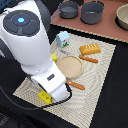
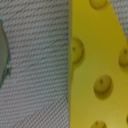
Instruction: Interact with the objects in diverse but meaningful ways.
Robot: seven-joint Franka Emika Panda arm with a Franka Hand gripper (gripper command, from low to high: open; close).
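arm low over cheese wedge [image 2: 97, 65] on placemat [image 1: 100, 85].

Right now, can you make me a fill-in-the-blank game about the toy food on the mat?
1. The cheese wedge is coloured ____.
2. The bread loaf lies on the woven ____, beside the milk carton.
3. In the wrist view, the cheese wedge is dotted with round ____.
4. The round wooden plate sits between two orange ____.

Missing words: yellow; placemat; holes; cutlery handles
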